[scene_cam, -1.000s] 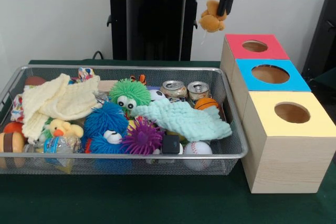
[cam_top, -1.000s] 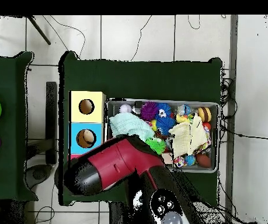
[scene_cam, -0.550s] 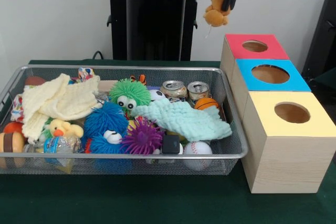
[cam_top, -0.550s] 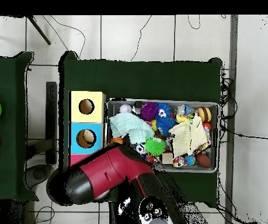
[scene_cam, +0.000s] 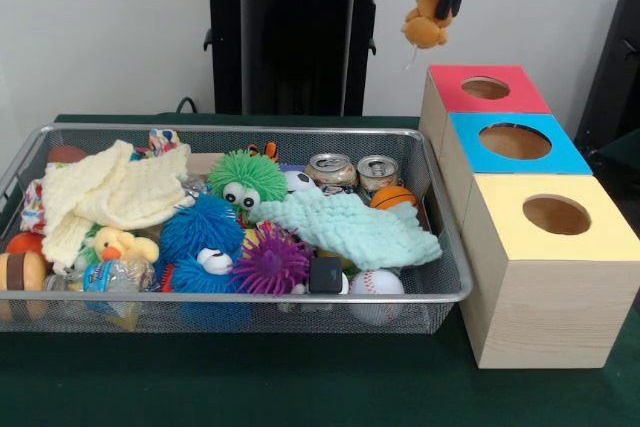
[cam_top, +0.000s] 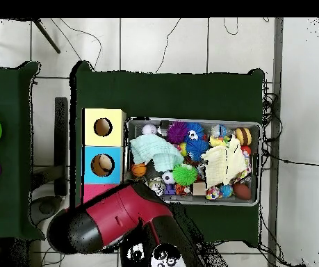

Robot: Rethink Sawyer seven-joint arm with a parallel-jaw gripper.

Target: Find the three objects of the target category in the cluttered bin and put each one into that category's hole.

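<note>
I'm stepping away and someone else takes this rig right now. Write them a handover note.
Gripper: jaws shut on a small orange plush toy, held high in the air, up and to the picture's left of the red-topped box in the front view.
Boxes: red-topped, blue-topped box and yellow-topped box stand in a row beside the wire bin, each with a round hole.
Done: one toy lifted out of the bin. What already lies inside the boxes cannot be seen.
Left: drop the toy into its hole, probably the red one, then search the clutter for the rest; cloths cover part of it.
</note>
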